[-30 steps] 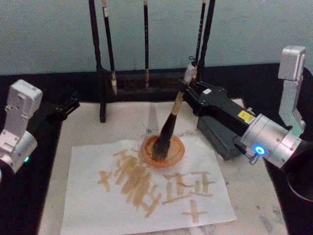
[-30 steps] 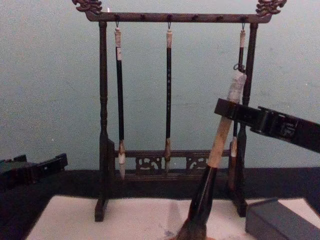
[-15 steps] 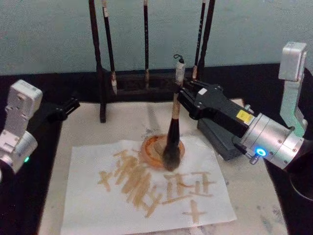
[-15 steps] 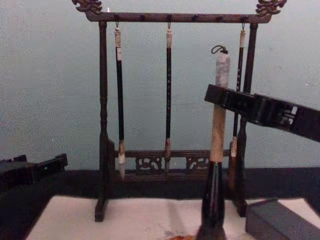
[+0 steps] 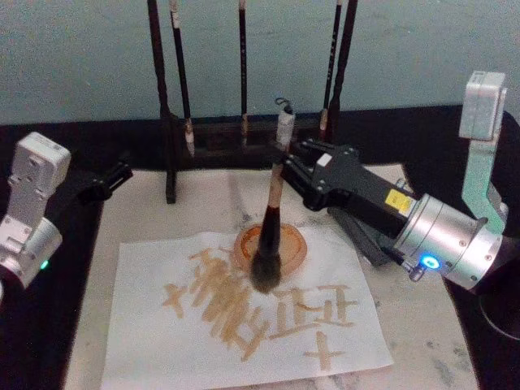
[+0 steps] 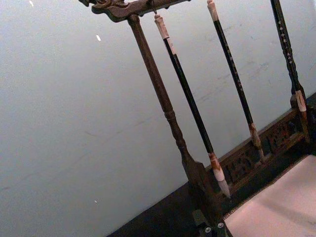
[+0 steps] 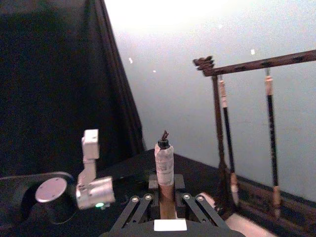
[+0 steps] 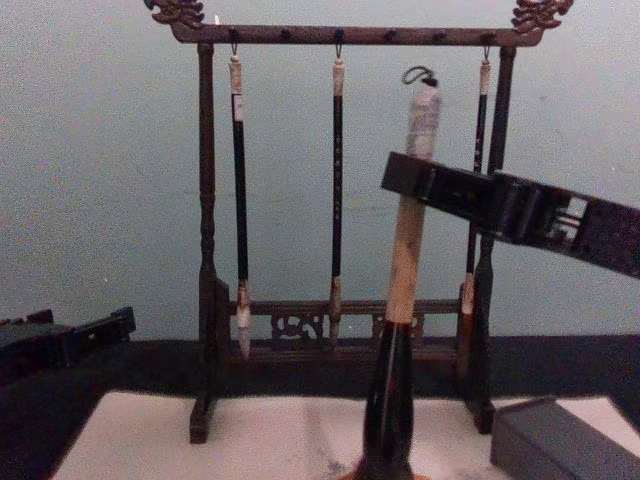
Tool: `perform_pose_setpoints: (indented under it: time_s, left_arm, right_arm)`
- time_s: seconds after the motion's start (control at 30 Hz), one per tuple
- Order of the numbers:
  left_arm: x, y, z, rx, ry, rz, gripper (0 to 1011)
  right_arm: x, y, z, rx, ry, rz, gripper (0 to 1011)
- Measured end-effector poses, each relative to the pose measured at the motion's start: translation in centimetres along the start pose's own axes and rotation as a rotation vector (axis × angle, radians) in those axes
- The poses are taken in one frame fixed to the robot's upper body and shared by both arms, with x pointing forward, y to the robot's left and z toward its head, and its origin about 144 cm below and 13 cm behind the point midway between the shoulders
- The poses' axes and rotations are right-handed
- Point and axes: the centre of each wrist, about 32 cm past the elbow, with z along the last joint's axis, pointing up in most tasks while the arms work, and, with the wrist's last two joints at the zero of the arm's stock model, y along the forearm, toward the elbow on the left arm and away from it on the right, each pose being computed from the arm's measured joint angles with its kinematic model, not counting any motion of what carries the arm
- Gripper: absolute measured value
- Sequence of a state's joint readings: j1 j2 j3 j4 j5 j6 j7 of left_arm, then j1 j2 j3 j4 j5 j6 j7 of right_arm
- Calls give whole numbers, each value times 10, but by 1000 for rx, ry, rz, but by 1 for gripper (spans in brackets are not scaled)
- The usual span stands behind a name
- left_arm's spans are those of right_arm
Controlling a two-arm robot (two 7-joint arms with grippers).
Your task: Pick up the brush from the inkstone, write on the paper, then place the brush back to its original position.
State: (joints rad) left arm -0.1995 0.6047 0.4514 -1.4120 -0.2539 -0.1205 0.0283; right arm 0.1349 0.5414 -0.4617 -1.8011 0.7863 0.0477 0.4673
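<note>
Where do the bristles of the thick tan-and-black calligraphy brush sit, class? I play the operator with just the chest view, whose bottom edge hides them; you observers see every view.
Observer: Head view: the thick tan-and-black calligraphy brush, clamped in the right pincer, has its bristles at the near rim of a shallow round orange dish, over the white paper sheet.
Operator: Is the sheet blank?
Observer: No, tan brush strokes cover its middle, in front of the dish.
Operator: And the left pincer?
Observer: Parked off the sheet, beyond its far-left corner.
</note>
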Motion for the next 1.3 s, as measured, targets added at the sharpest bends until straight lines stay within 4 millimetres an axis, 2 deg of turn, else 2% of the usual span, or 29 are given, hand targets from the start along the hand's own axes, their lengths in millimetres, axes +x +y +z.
perform_pose_setpoints:
  time_s: [0.73,1.3]
  left_arm:
    - [0,0,0,0,0,0,1002]
    - [0,0,0,0,0,0,1002]
  right_arm:
    - [-23,12,-16,-69,8,94,195]
    - [-22,12,-22,-83,20,88,195]
